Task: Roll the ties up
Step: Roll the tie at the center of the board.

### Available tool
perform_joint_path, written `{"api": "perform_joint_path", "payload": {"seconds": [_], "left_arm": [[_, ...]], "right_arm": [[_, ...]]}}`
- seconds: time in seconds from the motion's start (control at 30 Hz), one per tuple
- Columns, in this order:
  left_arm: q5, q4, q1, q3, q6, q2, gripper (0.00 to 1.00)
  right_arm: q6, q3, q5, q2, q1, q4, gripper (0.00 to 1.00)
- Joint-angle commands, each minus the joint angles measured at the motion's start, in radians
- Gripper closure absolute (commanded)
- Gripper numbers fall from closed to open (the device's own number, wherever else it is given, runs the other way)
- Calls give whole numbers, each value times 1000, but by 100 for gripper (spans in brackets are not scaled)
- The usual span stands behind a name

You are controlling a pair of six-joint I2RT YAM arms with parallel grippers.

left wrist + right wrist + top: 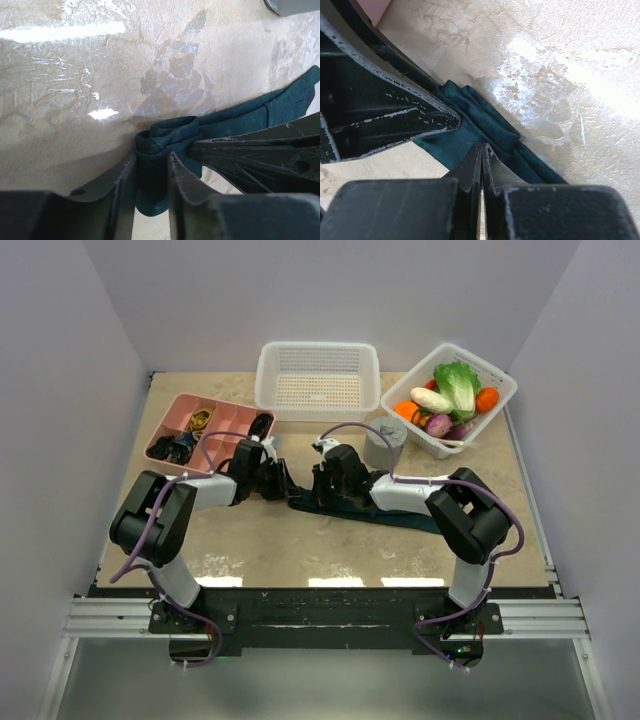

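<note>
The tan table (300,550) carried a white basket (318,347), a white bin (485,365) and a pink tray (230,425) along its far side. The dark green tie (405,518) lay near the middle of the table, its left end folded over on itself. The left gripper (152,159) grasped that folded end between its fingers (122,185). The right gripper (482,147) was clenched, with its tips touching the tie just beside the fold. Whether it pinched any cloth could not be told.
</note>
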Motion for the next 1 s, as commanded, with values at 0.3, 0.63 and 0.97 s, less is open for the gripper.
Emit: {"api": "perform_joint_path", "payload": {"seconds": [0.3,0.63,0.97], "left_arm": [[-8,-74,9,66,80,-33,95],[-90,-249,2,141,159,-73,100],[-228,-355,-93,236,190,-57,100]], "right_arm": [[-31,9,27,-29,6,-53,100],[-33,17,15,-38,4,-47,100],[-13,40,-22,8,9,-7,100]]}}
